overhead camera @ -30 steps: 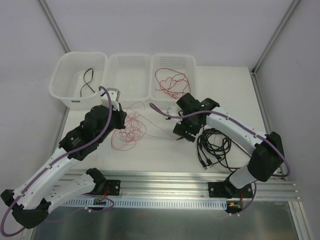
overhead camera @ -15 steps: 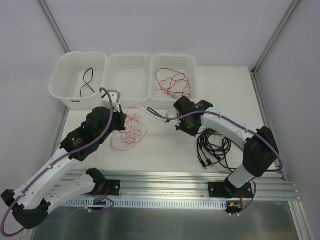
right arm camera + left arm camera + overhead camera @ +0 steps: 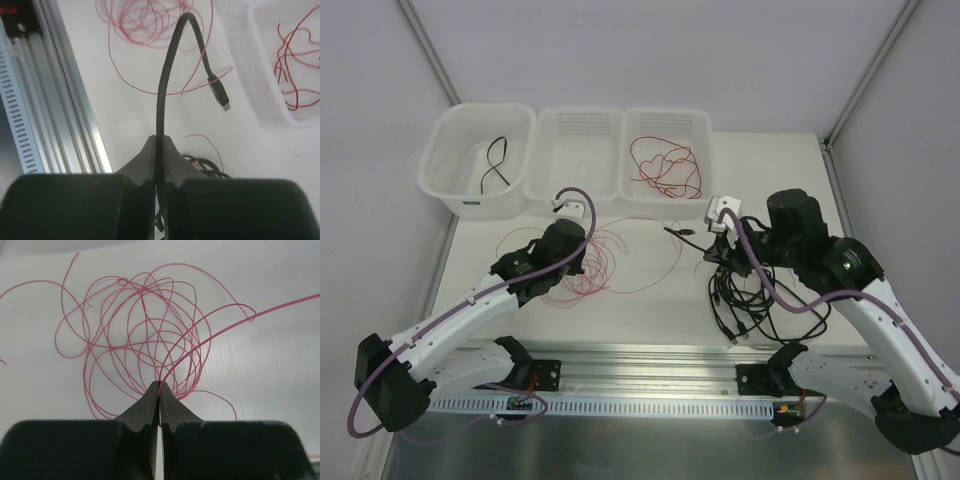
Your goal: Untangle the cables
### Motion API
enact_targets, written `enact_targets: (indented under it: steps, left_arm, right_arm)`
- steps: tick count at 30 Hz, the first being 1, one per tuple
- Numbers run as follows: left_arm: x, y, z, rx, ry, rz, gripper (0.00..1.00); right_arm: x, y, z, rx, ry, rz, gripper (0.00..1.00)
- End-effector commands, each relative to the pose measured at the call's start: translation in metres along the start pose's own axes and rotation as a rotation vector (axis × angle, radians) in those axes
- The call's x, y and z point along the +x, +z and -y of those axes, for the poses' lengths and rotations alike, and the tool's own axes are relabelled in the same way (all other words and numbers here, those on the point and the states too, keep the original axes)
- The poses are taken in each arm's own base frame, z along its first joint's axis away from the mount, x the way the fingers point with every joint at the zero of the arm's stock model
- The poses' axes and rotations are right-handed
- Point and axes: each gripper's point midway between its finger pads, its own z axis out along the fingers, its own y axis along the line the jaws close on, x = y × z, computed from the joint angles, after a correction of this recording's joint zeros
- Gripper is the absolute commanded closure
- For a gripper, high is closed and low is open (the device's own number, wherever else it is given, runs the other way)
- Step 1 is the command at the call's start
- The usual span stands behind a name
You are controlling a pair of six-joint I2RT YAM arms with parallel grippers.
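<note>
A loose coil of pinkish-red wire [image 3: 582, 268] lies on the white table left of centre. My left gripper [image 3: 160, 386] is shut on one strand of the pinkish-red coil [image 3: 145, 335], and that strand runs off to the right. My right gripper [image 3: 160, 138] is shut on a black cable [image 3: 167, 75], which arches up and over to a small plug [image 3: 220, 96] hanging free. From above, the plug end [image 3: 677, 232] sticks out left of the right gripper [image 3: 713, 252]. The rest of the black cable bundle [image 3: 748, 300] lies under that arm.
Three white baskets stand along the back. The left basket [image 3: 445, 165] holds a short black cable [image 3: 495, 165], the middle basket [image 3: 578, 120] shows nothing inside, and the right basket [image 3: 705, 150] holds red wire [image 3: 665, 165]. An aluminium rail [image 3: 650, 360] runs along the near edge.
My right gripper has shut on the black cable and risen, lifting its plug end. The left arm has come down over the pinkish-red coil, still shut.
</note>
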Motion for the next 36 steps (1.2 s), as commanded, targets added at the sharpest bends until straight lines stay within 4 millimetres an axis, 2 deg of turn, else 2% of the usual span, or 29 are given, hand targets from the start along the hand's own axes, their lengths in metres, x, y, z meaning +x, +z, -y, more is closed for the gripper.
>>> enact_targets:
  steps: [1,4,8,9,11,12,13,14,15,18,19,22,23,25,28,33,34,36]
  left_arm:
    - [0.013,0.017,-0.004,-0.053,-0.028,-0.043,1.0]
    - [0.029,0.034,-0.005,-0.074,-0.025,-0.102,1.0]
    - [0.04,0.045,0.011,-0.023,-0.053,-0.169,1.0]
    - [0.033,0.046,0.02,0.015,-0.071,-0.155,1.0]
    - [0.027,0.047,0.042,0.117,-0.099,-0.154,1.0]
    - [0.018,0.048,0.053,0.155,-0.11,-0.13,1.0]
    - [0.015,0.048,0.06,0.175,-0.109,-0.129,1.0]
    - [0.021,0.053,0.069,0.194,-0.093,-0.16,1.0]
    - [0.011,0.052,0.08,0.218,-0.085,-0.149,1.0]
    - [0.007,0.047,0.114,0.285,-0.038,-0.153,1.0]
    - [0.006,0.042,0.125,0.313,-0.027,-0.151,1.0]
    - [-0.014,0.027,0.142,0.389,-0.055,-0.09,1.0]
    - [-0.028,0.019,0.146,0.425,-0.072,-0.044,1.0]
    - [-0.035,0.016,0.143,0.42,-0.073,-0.01,1.0]
    - [-0.033,0.024,0.129,0.353,-0.042,0.012,1.0]
    - [0.0,0.046,0.115,0.281,-0.025,-0.073,1.0]
    - [0.004,0.049,0.111,0.264,-0.027,-0.082,1.0]
    - [0.01,0.054,0.093,0.202,-0.046,-0.088,1.0]
  right_arm:
    - [-0.04,-0.015,-0.023,-0.124,0.004,0.226,0.99]
    - [-0.054,-0.032,-0.038,-0.174,-0.006,0.337,0.99]
    - [-0.069,-0.044,-0.061,-0.293,-0.03,0.442,0.99]
    - [-0.07,-0.044,-0.069,-0.352,-0.03,0.45,0.99]
    - [-0.074,-0.043,-0.071,-0.383,-0.017,0.464,0.99]
    - [-0.075,-0.04,-0.072,-0.395,-0.008,0.469,0.99]
    - [-0.077,-0.039,-0.07,-0.389,0.0,0.479,0.99]
    - [-0.085,-0.04,-0.067,-0.375,-0.009,0.514,0.99]
    - [-0.087,-0.039,-0.065,-0.369,-0.006,0.524,0.99]
    - [-0.095,-0.039,-0.064,-0.389,-0.011,0.541,0.99]
    - [-0.095,-0.037,-0.063,-0.396,0.002,0.528,0.99]
    - [-0.091,-0.033,-0.065,-0.414,0.006,0.515,0.99]
    - [-0.091,-0.034,-0.065,-0.416,0.003,0.521,0.99]
    - [-0.092,-0.035,-0.064,-0.399,-0.001,0.528,0.99]
    - [-0.098,-0.044,-0.059,-0.341,-0.023,0.556,0.99]
    - [-0.113,-0.067,-0.043,-0.179,-0.048,0.604,0.99]
    - [-0.109,-0.068,-0.04,-0.148,-0.036,0.583,0.99]
    - [-0.105,-0.074,-0.02,-0.009,-0.035,0.548,0.99]
